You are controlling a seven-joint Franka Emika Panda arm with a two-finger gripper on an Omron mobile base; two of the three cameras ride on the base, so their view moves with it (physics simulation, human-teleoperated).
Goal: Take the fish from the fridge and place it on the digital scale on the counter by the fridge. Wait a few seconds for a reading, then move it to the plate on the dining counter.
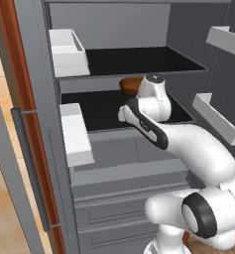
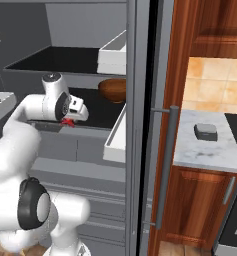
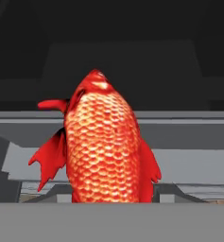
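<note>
The fridge (image 1: 139, 163) stands open with my arm reaching into it. My gripper (image 2: 70, 119) is shut on the fish (image 3: 104, 142), a bright red-orange scaly body that shows between the finger tips in the hand view. From the right base camera the fish (image 2: 67, 121) is a small red spot under the hand, at the front edge of the dark middle shelf (image 2: 97, 112). The digital scale (image 2: 205, 131) sits with a bare top on the counter (image 2: 187, 150) to the right of the fridge. The plate and the dining counter are out of view.
A brown bowl-like object (image 2: 112, 90) rests on the same shelf, behind and right of the hand. White door bins (image 1: 75, 133) (image 2: 115, 135) jut out on both sides. Grey drawers (image 1: 124, 198) lie below. The fridge's bar handle (image 2: 165, 165) stands between the opening and the counter.
</note>
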